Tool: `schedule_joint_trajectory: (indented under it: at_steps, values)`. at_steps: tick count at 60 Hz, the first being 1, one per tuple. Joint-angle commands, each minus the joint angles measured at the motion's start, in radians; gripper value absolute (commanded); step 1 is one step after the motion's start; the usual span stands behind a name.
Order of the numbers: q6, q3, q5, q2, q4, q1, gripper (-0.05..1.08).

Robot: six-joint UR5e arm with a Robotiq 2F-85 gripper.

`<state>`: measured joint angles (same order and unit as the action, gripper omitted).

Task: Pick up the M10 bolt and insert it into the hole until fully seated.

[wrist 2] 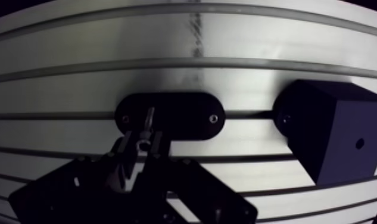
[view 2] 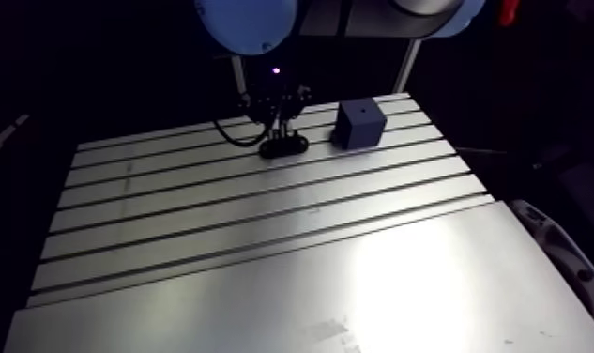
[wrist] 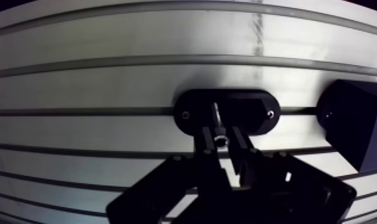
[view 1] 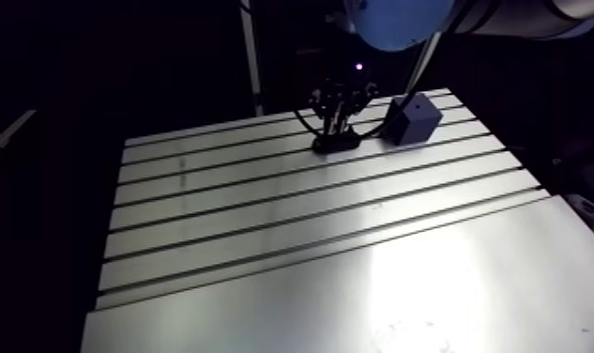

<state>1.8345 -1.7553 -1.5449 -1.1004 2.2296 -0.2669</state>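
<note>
Arm cam: high, far, angled down over slotted table (view 1: 263,216); wrist cam: close, straight down. Shared: oval plate (wrist: 250,113), dark block (wrist 2: 339,128).

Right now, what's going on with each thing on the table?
pincer: shut on the bolt.
bolt: gripped, over the holder, not in the block.
holder: lying flat on the table.
block: standing beside the holder, hole empty.

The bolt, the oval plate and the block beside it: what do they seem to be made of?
The bolt looks like bright steel: it glints silver. The oval plate is matte black, plastic or coated metal perhaps: no shine. The block seems dark matte plastic, possibly printed: dull flat faces.
</note>
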Motion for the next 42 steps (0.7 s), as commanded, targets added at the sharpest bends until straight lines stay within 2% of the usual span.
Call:
schedule_joint_trajectory:
  at_steps: [1, 11, 42]
  values:
    - [0.001, 0.0, 0.004, 0.0, -0.001, 0.001, 0.98]
    - [0.001, 0.005, 0.012, -0.003, -0.004, 0.001, 1.03]
    - [0.001, 0.009, 0.005, -0.036, -0.012, 0.0, 1.04]
